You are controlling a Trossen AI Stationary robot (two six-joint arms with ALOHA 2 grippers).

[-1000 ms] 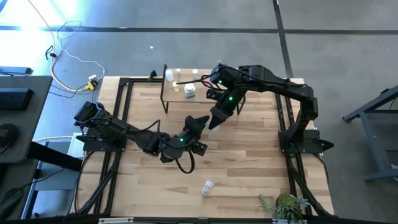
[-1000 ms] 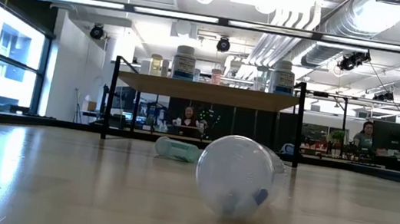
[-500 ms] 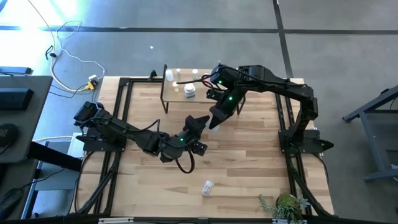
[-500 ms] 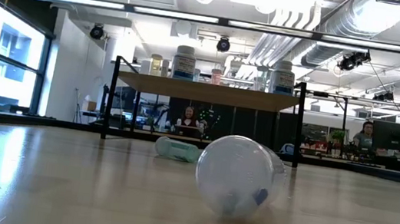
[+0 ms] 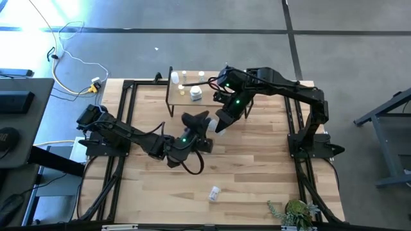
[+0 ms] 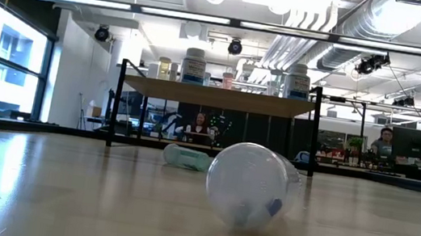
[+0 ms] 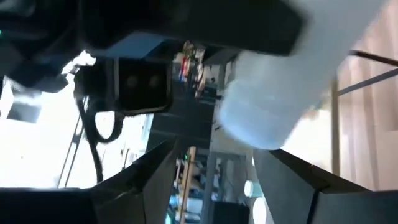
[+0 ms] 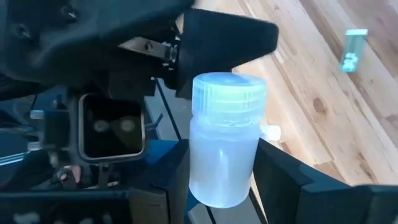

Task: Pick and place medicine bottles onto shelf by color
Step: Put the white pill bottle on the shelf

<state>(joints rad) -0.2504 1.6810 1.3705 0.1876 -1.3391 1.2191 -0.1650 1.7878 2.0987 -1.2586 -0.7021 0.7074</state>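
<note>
My right gripper (image 5: 221, 122) (image 8: 221, 163) hovers over the table's middle, just near of the shelf (image 5: 183, 97) (image 6: 221, 97), shut on a white translucent capped bottle (image 8: 225, 137) (image 7: 267, 106). My left gripper (image 5: 198, 119) (image 7: 214, 152) is open and faces that bottle's cap (image 8: 229, 90) from the table's left. One of its dark fingers (image 8: 230, 37) shows just behind the cap. Several bottles (image 5: 195, 94) stand on the shelf board. A clear bottle (image 5: 214, 192) (image 6: 251, 184) lies on its side near the table's near edge, and a green one (image 6: 186, 157) lies farther back. My right gripper pinches the white bottle by the lower part of its body (image 8: 205, 177) between its two fingers. The cap end sticks out past the fingertips, and the bottle is lifted clear of the table. My left gripper: I cannot tell whether its finger touches the cap.
The shelf's black legs (image 6: 117, 106) stand on the far part of the table. Black frame rails (image 5: 125, 128) run along the table's left and right sides. A small plant (image 5: 294, 212) sits at the near right corner. Bare wood lies between the arms and the clear bottle.
My left gripper has turned about its wrist and shifted a little toward the far edge and the shelf, opening and drawing back from the bottle now held by my right gripper. The bottles lying on the table have stayed put.
</note>
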